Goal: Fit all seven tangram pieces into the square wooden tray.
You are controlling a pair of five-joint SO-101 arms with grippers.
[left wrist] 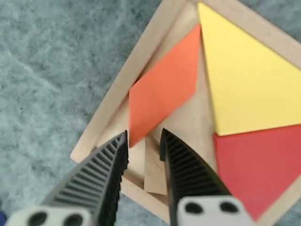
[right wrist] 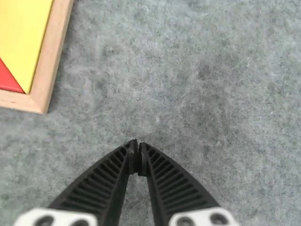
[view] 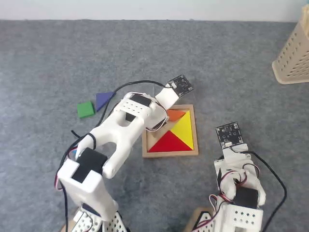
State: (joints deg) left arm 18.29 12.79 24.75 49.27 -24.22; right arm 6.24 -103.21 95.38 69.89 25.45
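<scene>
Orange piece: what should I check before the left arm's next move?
1. Left claw open, straddling the orange piece's corner: ok.
2. Orange piece flat in the tray: cannot tell.
3. Yellow triangle and red triangle seated: ok.
4. Right claw shut, off the tray: ok.
5. All pieces in: not ok; green square and blue triangle lie on the carpet.

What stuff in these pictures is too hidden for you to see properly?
1. High view: the left arm covers the left part of the tray, so any pieces lying there are hidden.
2. Left wrist view: the picture edge cuts off the red piece; whether the left end effector touches the orange piece cannot be told.
3. Right wrist view: the edge cuts off the tray apart from one corner.
</scene>
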